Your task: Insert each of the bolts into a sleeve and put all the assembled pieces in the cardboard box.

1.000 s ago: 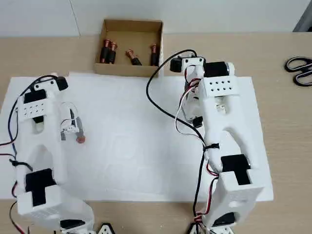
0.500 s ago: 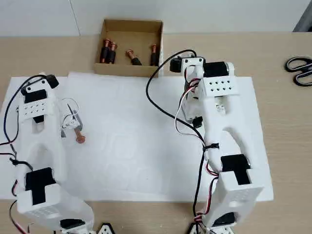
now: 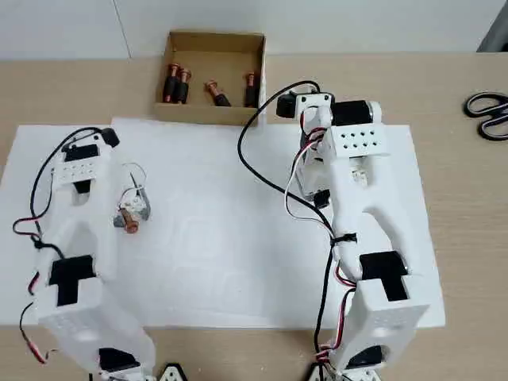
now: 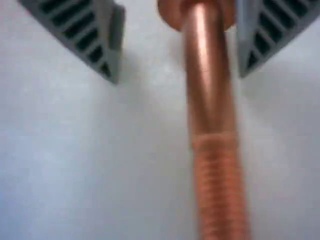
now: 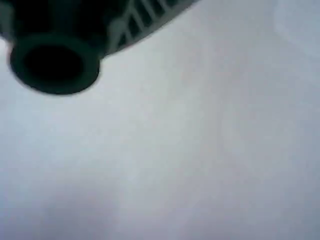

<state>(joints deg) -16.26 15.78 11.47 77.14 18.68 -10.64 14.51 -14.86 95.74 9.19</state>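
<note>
On the white sheet [image 3: 230,246], just ahead of the left arm's base, the left claw [image 3: 135,204] stands over a lone copper bolt [image 3: 128,224], its jaws apart. From above the bolt is a short stub partly under the claw, its round head turned toward the near edge of the sheet.

The left wrist view adds the detail. The bolt lies flat on the sheet between two grey ribbed fingers [image 4: 87,35]. Its head sits at the fingertips, close against one finger, with a clear gap to the other. The shank is smooth and bright next to the head, then changes to fine thread toward the tip.

Across the sheet, the right wrist view shows the right claw [image 5: 115,35] clamped on a black sleeve [image 5: 52,62] held off the sheet. The sleeve is seen end-on, a thick rim around a dark hollow bore.

Farther back on the tan bench [image 3: 429,79], the high view takes in the cardboard box [image 3: 214,37] at the sheet's far edge. It holds four assembled pieces [image 3: 171,83], each a black sleeve with a copper head showing. Two lie side by side at one wall, one is tilted in the middle and one lies by the opposite wall. Scissors [image 3: 488,111] lie at the bench's right edge.
</note>
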